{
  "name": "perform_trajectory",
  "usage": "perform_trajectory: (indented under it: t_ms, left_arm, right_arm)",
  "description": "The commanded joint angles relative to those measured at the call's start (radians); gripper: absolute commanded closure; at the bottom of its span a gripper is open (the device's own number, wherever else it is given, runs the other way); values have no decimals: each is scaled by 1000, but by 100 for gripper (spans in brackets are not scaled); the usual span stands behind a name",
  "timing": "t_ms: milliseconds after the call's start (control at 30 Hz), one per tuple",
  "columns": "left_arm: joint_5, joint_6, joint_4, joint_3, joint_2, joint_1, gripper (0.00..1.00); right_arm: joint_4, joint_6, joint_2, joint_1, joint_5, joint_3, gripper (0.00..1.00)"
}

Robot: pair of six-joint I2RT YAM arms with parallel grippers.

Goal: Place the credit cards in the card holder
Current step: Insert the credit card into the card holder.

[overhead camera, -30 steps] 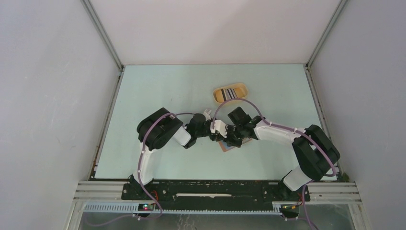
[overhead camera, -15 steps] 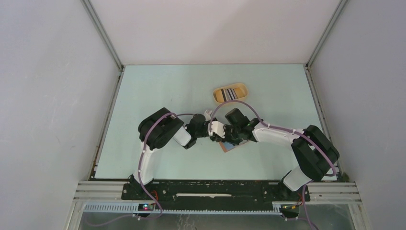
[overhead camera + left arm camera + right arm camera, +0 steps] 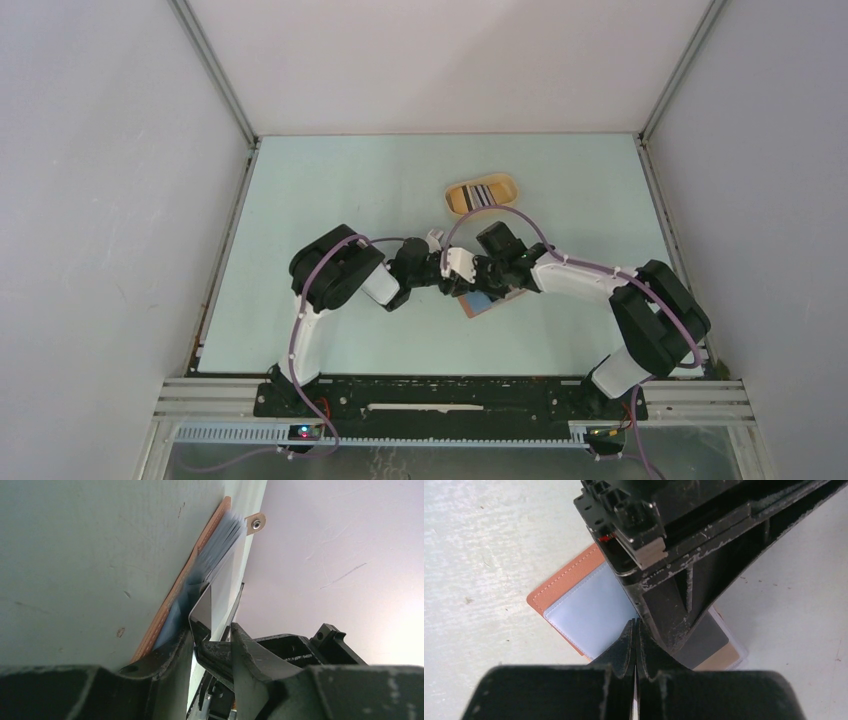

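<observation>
left gripper (image 3: 212,632) jaws stand apart at the open card holder (image 3: 569,580), grip unclear; right gripper (image 3: 634,630) pinched shut over its pockets

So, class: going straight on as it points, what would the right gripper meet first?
Probably the left gripper, close ahead of the shut right gripper, over the card holder; depth is unclear.

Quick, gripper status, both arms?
Left gripper: jaws part open at the card holder; nothing clearly held.
Right gripper: shut, tips at the card holder's pocket; hold cannot be told.
</observation>
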Motion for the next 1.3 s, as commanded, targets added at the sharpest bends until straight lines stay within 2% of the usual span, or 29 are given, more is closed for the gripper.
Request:
perform_trajectory:
  t_ms: [0,433,667,833,967,1267]
  left_arm:
    - [14,8,-13,2,21,-1,61]
    - [14,4,-11,1,24,-1,60]
    - [14,3,-4,2,25,-1,60]
    - [8,-4,20,-11,23,1,60]
    - [5,-15,50,-21,23,4,60]
    - [2,-25,84,-30,26,6,60]
  right_arm:
    - [29,-1,-19,-24,36,-3,100]
    - [46,26,-38,-106,63,-3,100]
    - [-62,45,-74,-115,-134,21,99]
    - [-82,38,-53,-77,-148,27,98]
    - [-67,52,-37,-40,-125,28,98]
    - [0,71,31,20,45,28,97]
